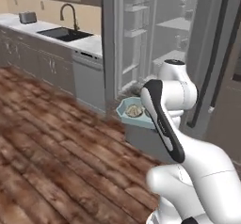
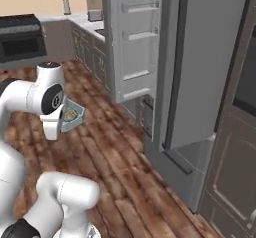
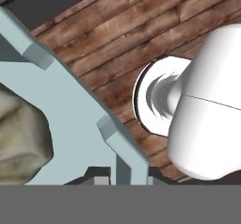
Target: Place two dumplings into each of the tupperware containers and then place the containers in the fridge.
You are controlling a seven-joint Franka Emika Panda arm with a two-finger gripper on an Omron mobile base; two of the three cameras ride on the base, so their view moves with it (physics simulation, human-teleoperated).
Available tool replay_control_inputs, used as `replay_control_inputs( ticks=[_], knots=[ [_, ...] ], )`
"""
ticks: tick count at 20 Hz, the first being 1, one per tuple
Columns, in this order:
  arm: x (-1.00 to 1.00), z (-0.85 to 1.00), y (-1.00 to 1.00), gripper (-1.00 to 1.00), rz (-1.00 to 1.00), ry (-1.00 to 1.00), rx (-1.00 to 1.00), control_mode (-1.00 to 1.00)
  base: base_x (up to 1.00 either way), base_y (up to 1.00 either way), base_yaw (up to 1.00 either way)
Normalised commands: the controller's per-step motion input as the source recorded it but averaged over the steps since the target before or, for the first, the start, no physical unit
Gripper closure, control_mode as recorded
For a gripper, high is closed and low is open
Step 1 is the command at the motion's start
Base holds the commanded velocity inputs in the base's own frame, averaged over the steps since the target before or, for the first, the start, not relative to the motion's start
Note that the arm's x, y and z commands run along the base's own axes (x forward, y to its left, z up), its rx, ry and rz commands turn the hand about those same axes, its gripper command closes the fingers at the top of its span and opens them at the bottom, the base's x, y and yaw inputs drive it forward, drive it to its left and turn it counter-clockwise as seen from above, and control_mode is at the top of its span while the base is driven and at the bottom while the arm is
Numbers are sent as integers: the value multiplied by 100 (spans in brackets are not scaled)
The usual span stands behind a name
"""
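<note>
We see a wooden floor [image 1: 56, 143] of dark reddish-brown planks running under the whole scene; the fridge [image 2: 200, 72] stands on it with one door open, and so do the lower cabinets [image 1: 42, 65] along the wall. On those cabinets lies a pale countertop [image 1: 89, 43] with a dark sink [image 1: 63, 34] set into it, a curved tap [image 1: 70, 13] behind the sink and a toaster [image 1: 27, 17] at the far end. Inside the fridge we make out pale grey shelves [image 1: 172, 24]; what lies on them is too faint to tell.
</note>
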Motion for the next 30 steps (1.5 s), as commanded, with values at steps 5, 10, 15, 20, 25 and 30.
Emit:
replay_control_inputs(
  ticks=[5,10,15,20,25,30],
  knots=[
    [0,0,0,100,0,0,0,100,58,54,-75],
    [0,0,0,100,0,0,0,100,52,56,-77],
    [0,0,0,100,0,0,0,100,56,57,-75],
    [0,0,0,100,0,0,0,100,68,55,-70],
    [0,0,0,100,0,0,0,100,72,63,-47],
    [0,0,0,100,0,0,0,100,40,56,-7]
  ],
)
